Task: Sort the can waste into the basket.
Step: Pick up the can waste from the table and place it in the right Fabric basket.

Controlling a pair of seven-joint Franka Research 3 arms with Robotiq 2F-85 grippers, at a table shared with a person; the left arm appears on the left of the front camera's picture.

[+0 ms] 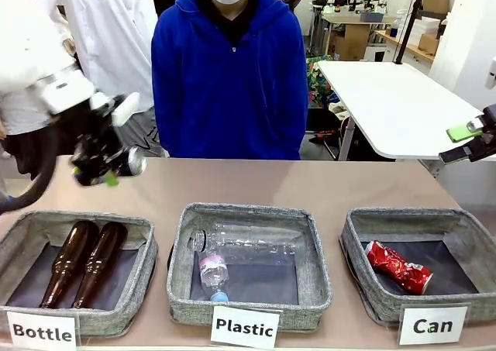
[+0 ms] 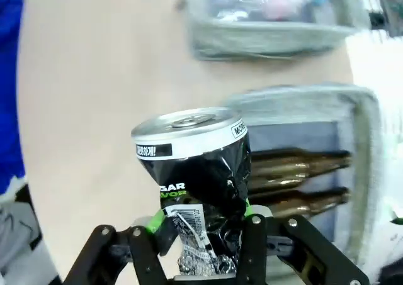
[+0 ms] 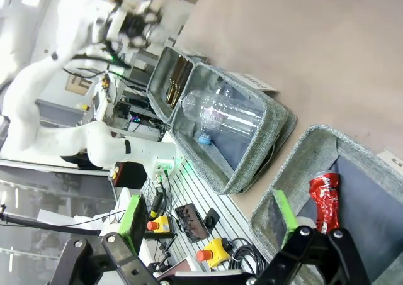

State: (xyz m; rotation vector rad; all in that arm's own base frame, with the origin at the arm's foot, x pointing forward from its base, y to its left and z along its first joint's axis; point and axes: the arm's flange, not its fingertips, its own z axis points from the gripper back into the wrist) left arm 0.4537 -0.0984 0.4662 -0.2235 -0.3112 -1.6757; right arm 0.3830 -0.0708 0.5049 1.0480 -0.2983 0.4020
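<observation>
While left pincer [image 2: 200, 250] clamps black can [image 2: 195, 184] | right pincer [image 3: 208, 231] apart, beside Can basket [image 1: 364, 289]

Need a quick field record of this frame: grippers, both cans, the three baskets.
left gripper: shut on black can, raised above the table's far left
right gripper: open, holds nothing
red can: lying in Can basket
Plastic basket: clear bottles inside
Bottle basket: two brown bottles
person: standing at far side
left to do: black can not yet in Can basket
</observation>
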